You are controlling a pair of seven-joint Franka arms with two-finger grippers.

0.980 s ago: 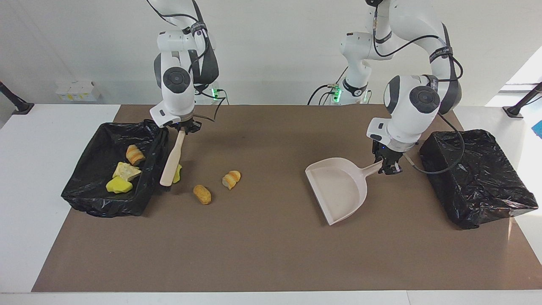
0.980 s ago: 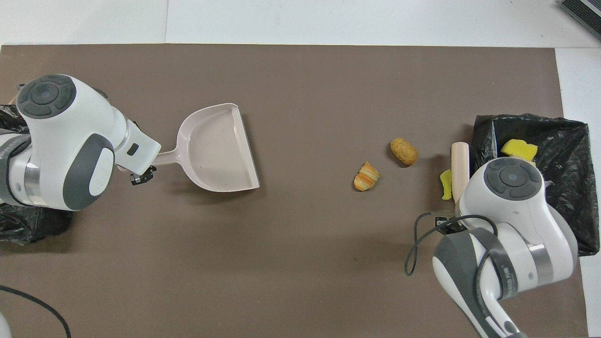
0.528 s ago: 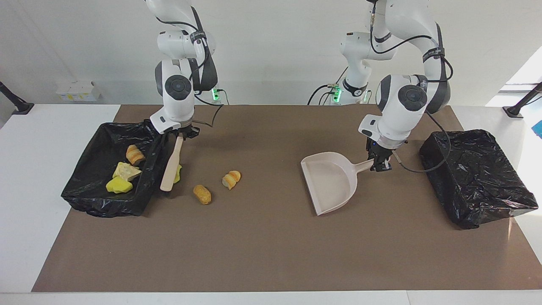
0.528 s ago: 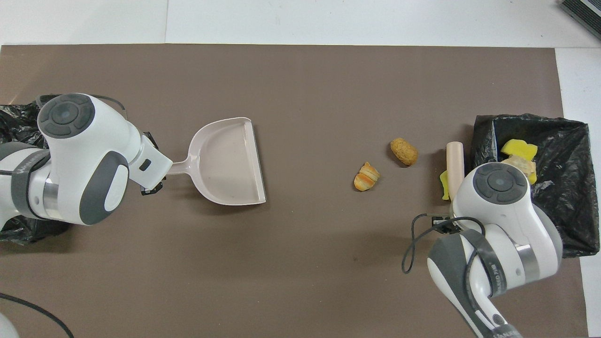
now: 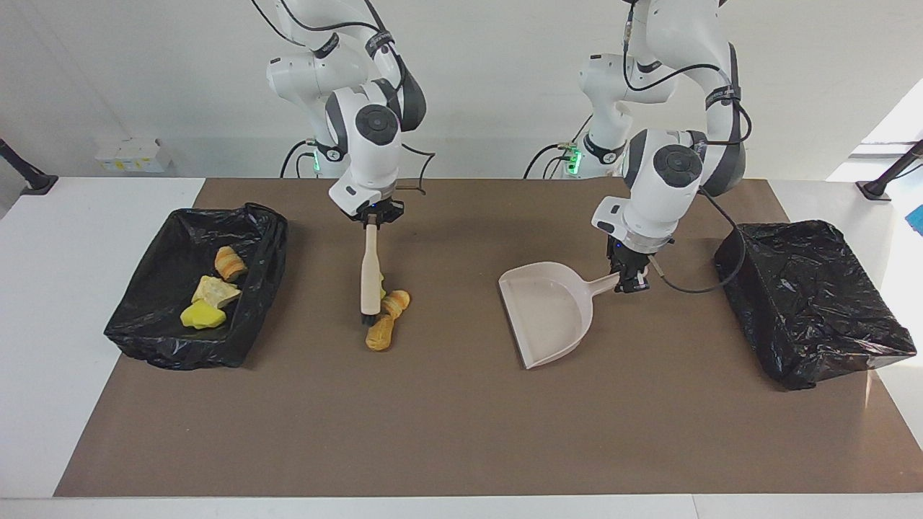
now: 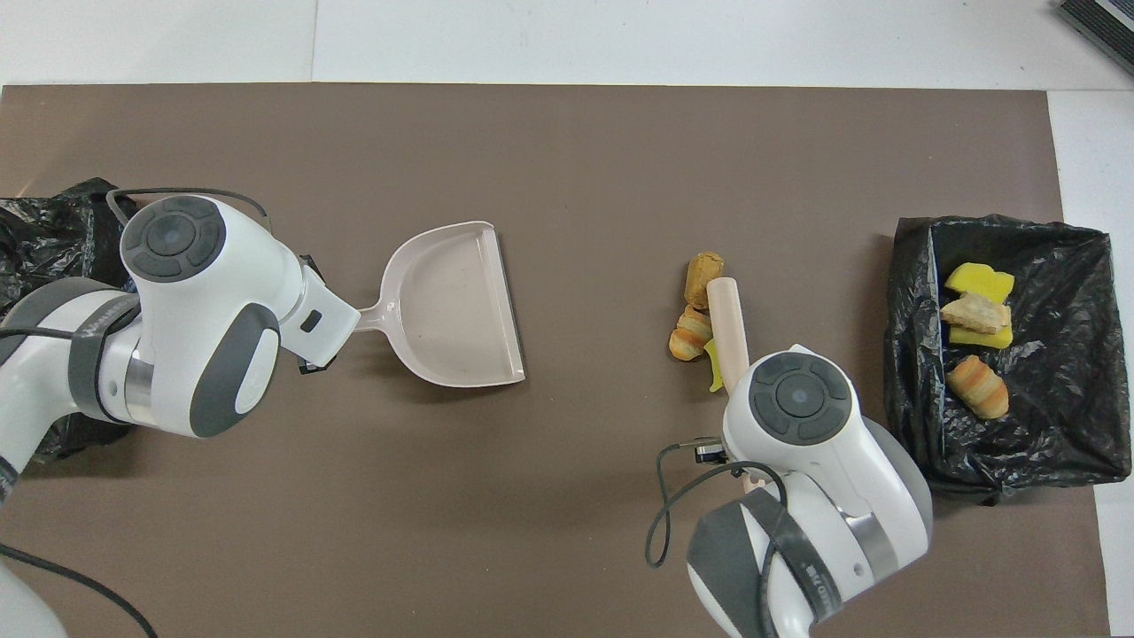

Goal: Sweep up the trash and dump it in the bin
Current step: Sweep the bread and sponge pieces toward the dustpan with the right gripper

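- Trash point(image 5: 381, 317): three loose chunks bunched mid-desk, against the brush point(image 5: 371, 277) head; others lie in the black-lined bin point(image 5: 249, 317) at the right arm's end.
- Right gripper point(image 5: 372, 216) points down from a bent arm, fingers clamped on the brush handle.
- Left gripper point(image 5: 629, 280), wrist tilted, fingers closed on the dustpan point(image 5: 548, 317) handle; pan mouth faces the trash.
- Second black-bagged bin point(image 5: 815, 303) at the left arm's end.

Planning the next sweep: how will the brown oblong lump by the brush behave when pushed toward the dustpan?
The brown lump looks rounded and oblong, so it may roll or pivot off the brush. It looks spongy and light, so it should slide easily on the flat brown mat.
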